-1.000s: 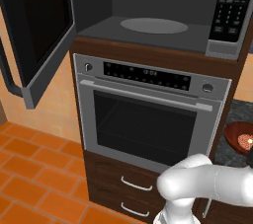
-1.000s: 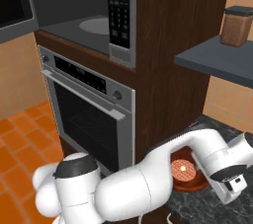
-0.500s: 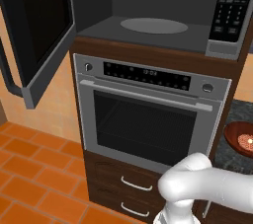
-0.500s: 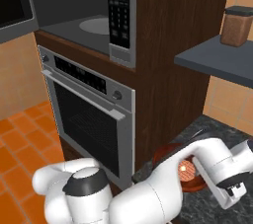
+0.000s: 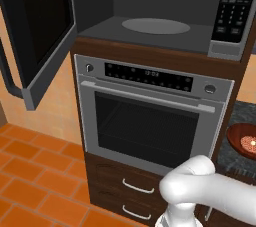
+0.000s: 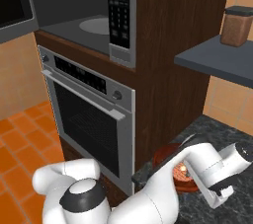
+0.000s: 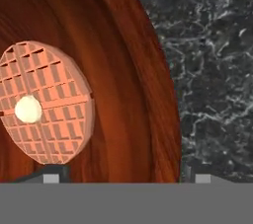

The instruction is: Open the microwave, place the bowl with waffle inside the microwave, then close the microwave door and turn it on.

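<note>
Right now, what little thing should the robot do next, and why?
Probably squeeze the gripper shut on the bowl rim. In the hand view one fingertip sits inside the bowl near the waffle, the other outside on the dark counter, straddling the rim. The microwave door already hangs open.

arm body was glossy white, built of rounded tubular links with bulbous elbows. one joint cap at 7 o'clock in the right base view was white, ringed black. the gripper was a white block with dark fingers.
</note>
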